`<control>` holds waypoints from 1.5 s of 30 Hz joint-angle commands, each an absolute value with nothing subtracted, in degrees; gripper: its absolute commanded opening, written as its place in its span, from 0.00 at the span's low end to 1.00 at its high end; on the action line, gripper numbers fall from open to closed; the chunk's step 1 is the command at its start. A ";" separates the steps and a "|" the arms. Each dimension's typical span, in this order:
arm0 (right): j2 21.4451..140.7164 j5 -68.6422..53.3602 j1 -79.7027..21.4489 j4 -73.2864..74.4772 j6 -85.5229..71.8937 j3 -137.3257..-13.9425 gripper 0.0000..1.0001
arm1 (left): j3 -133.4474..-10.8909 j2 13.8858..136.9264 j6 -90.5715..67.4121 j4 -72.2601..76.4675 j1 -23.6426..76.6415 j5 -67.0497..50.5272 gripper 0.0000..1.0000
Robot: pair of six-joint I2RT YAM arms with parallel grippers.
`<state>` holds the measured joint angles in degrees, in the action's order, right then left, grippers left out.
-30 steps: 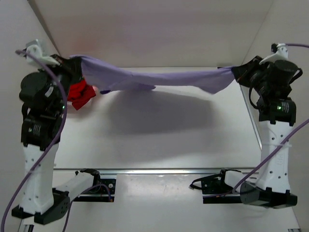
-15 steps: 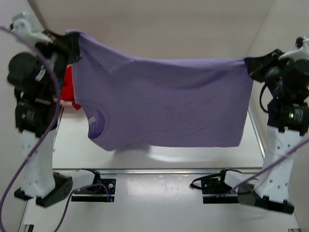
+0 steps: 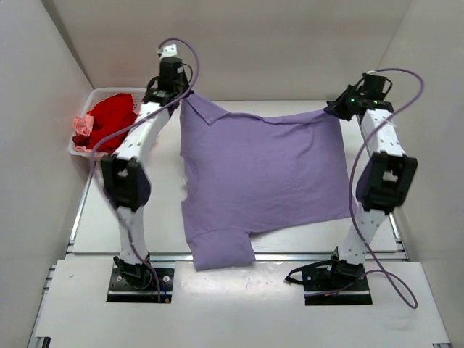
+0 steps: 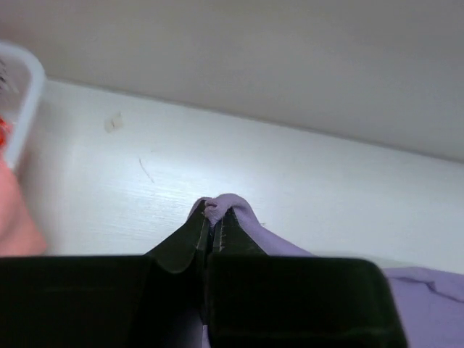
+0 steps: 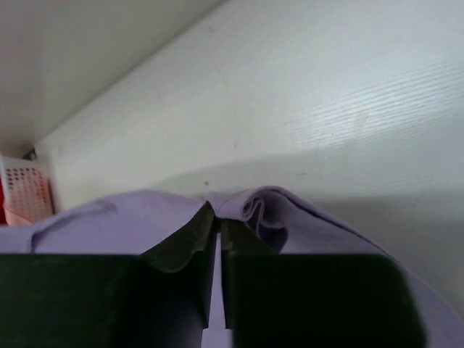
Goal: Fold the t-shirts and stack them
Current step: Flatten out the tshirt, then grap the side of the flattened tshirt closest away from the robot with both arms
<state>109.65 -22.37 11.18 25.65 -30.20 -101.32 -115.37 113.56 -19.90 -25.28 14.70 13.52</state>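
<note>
Lavender t-shirt (image 3: 261, 181): spread across the white surface (image 3: 165, 217), near end lapping the front edge, far edge raised at both corners.
Left pincer (image 3: 183, 94): clamped on the far-left corner, cloth bunched between its tips.
Right pincer (image 3: 335, 109): clamped on the far-right corner.
White basket (image 3: 81, 148), far left: holds the red t-shirt (image 3: 112, 116) and pale pink t-shirt (image 3: 82, 127).

obstacle: basket (image 3: 109, 90) far-left | free: table strip (image 3: 163, 203) left of lavender t-shirt (image 3: 261, 174)
</note>
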 commanded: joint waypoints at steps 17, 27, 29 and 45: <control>112.95 -15.21 9.05 36.91 -22.76 -109.01 0.55 | -103.94 102.61 -21.97 -28.72 13.62 12.57 0.70; 101.26 -10.11 9.84 39.20 -19.96 -82.28 0.55 | -62.60 80.51 -25.93 -38.23 15.65 4.93 0.69; 101.25 -10.11 9.76 39.81 -19.95 -80.60 0.55 | -55.93 78.06 -26.89 -38.23 16.70 2.56 0.69; 103.53 -7.30 10.90 39.91 -19.95 -74.18 0.58 | -39.81 78.92 -36.21 -34.63 28.38 -3.17 0.70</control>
<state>105.25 -8.99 10.24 41.15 -19.75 -74.70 -40.21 78.81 -34.50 -36.05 27.18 -2.26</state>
